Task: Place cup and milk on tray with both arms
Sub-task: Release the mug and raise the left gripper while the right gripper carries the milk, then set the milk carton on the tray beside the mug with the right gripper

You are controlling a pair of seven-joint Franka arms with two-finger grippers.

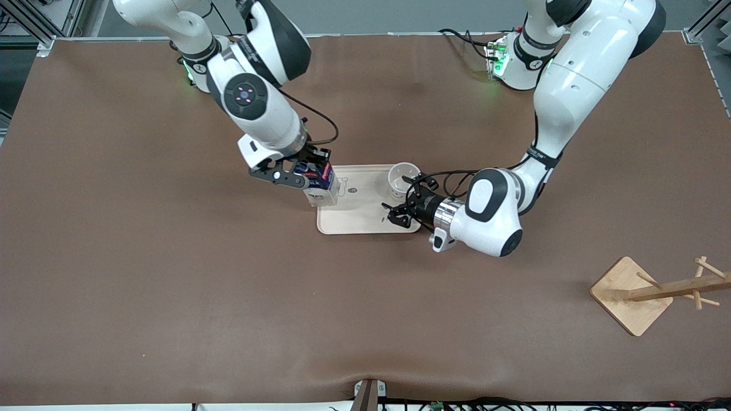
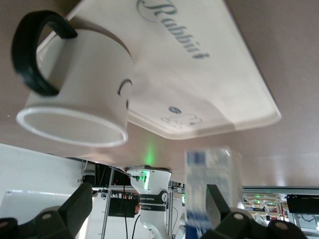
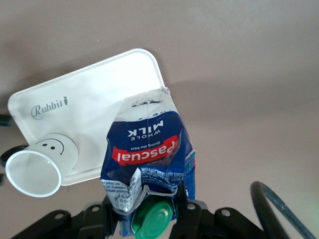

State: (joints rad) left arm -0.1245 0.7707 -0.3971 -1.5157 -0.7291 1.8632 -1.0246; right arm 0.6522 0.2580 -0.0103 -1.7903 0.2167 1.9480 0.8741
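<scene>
The cream tray lies mid-table. The white smiley cup stands upright on the tray's corner farthest from the front camera, toward the left arm's end. My left gripper is open and empty, low over the tray beside the cup. In the left wrist view the cup sits on the tray, clear of the gripper. My right gripper is shut on the blue milk carton near its green cap, over the tray's edge toward the right arm's end. The right wrist view shows the milk, tray and cup.
A wooden mug rack with a square base stands near the front camera toward the left arm's end of the table. The brown table stretches around the tray.
</scene>
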